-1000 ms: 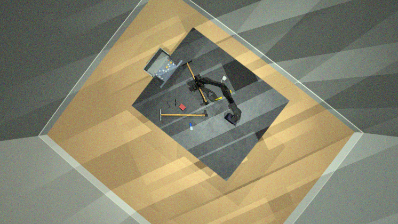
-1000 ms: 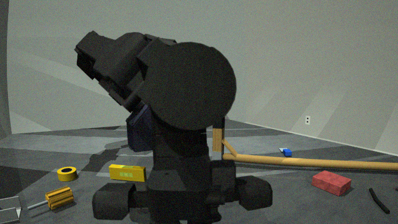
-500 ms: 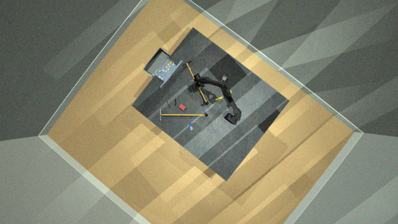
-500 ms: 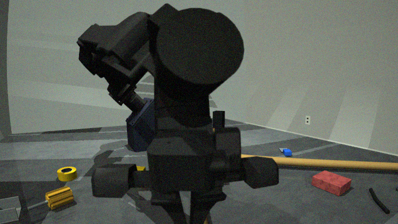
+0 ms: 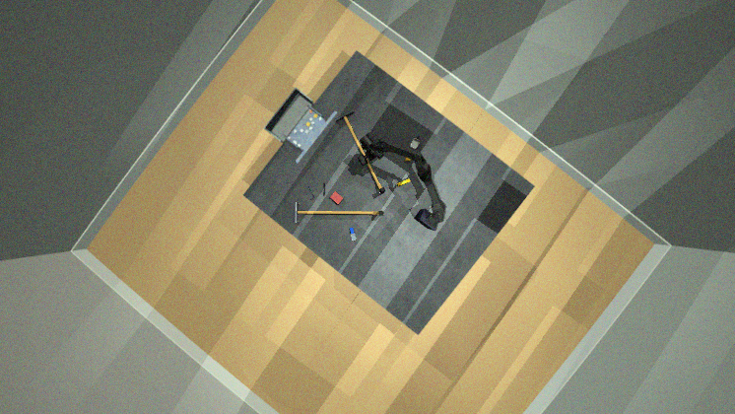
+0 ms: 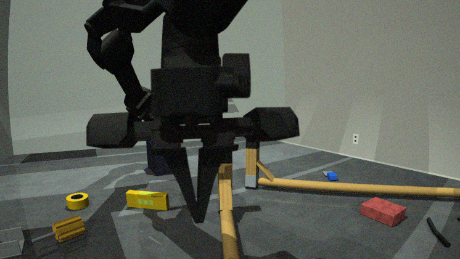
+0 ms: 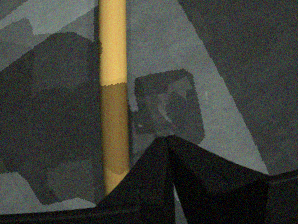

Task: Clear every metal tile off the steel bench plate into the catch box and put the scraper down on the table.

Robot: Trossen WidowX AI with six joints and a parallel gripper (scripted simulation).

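Observation:
My gripper (image 6: 198, 221) (image 7: 166, 145) is shut and empty, fingers pointing down beside a wooden handle. That handle belongs to a dark-headed scraper (image 5: 373, 174) (image 6: 228, 225) (image 7: 114, 55), which lies with its head toward the plate. A second scraper (image 5: 336, 211) (image 6: 354, 189) with a grey head lies apart from it; the exterior view shows its upright grip. The bluish steel plate (image 5: 311, 135) carries several small white and orange tiles (image 5: 308, 123). The open catch box (image 5: 289, 113) adjoins the plate's far side. Fingertip height above the table is hard to tell.
A red block (image 5: 336, 197) (image 6: 382, 211), a yellow box (image 5: 404, 181) (image 6: 147, 204), a blue item (image 5: 352, 232) (image 6: 332, 176), a yellow tape roll (image 6: 77, 202), an orange-handled tool (image 6: 68, 229) and a black stick (image 6: 437, 233) lie around. A pale rail (image 5: 308, 148) edges the plate.

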